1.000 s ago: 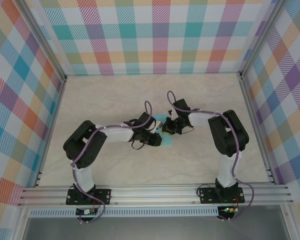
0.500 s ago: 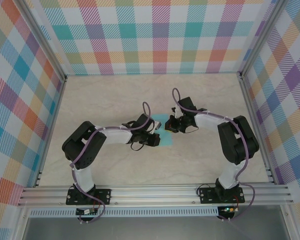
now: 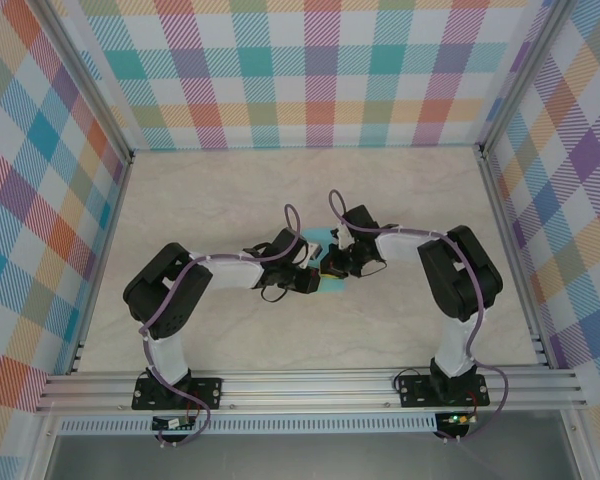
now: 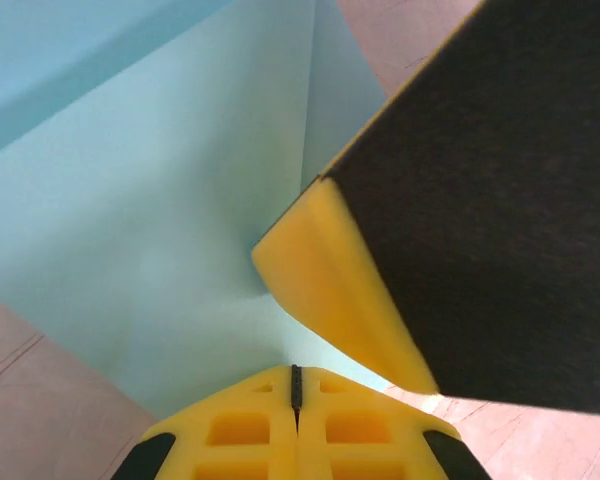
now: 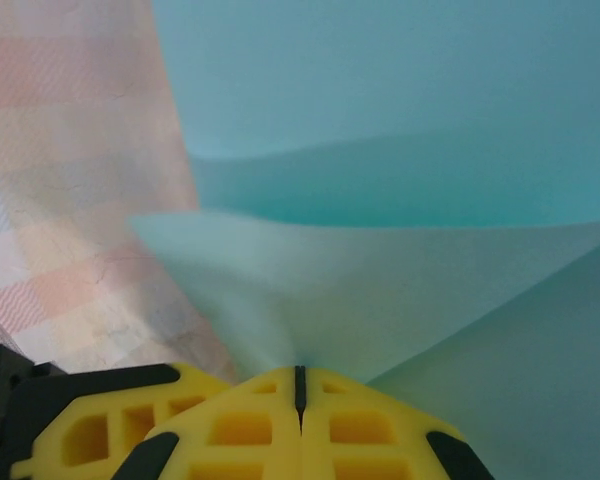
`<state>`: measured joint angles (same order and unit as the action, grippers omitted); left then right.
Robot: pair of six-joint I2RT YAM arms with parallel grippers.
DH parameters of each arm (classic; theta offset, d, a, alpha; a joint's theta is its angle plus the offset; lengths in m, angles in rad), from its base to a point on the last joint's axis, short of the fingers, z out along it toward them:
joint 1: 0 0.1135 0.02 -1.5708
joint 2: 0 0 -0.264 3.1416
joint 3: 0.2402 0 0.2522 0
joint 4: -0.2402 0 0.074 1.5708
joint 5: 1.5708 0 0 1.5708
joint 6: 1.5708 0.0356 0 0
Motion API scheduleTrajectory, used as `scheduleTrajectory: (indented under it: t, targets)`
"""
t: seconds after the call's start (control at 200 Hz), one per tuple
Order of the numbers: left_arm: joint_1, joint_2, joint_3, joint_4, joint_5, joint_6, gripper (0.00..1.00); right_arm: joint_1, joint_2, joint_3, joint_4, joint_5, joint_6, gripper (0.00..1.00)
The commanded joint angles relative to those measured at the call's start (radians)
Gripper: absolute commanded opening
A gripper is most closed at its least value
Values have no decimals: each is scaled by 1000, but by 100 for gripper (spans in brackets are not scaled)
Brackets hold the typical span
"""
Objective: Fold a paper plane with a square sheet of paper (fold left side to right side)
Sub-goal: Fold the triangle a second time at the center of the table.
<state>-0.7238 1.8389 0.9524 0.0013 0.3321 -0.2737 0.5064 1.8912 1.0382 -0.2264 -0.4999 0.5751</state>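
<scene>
The square sheet of paper [image 3: 323,240] is light turquoise and lies mid-table, mostly covered by both grippers. My left gripper [image 3: 317,280] comes in from the left, shut, its yellow tips [image 4: 296,375] resting on the near edge of the sheet [image 4: 160,230]. My right gripper [image 3: 330,268] meets it from the right. In the right wrist view its jaws [image 5: 299,375] are shut on a raised flap of the sheet [image 5: 400,290] that curls up off the table. The right gripper's yellow finger [image 4: 330,280] and black body loom close over the paper beside my left tips. No finished paper plane shape shows.
Plaid walls [image 3: 310,70] enclose the pale marble-look table [image 3: 230,200] on three sides. Aluminium rails [image 3: 310,385] run along the near edge by the arm bases. Bare tabletop lies behind and to both sides of the grippers.
The right gripper swung out to the back right, then came back in toward the left gripper over the paper. The left gripper closed its last small gap and hardly moved.
</scene>
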Motion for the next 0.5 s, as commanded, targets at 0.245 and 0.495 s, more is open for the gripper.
scheduleTrajectory:
  t: [0.245, 0.495]
  targets:
    - [3, 14, -35, -88, -18, -2, 0, 12, 28, 61, -68, 63, -34, 0]
    - [3, 18, -41, -83, -18, -3, 0, 12, 59, 100, -137, 144, -82, 0]
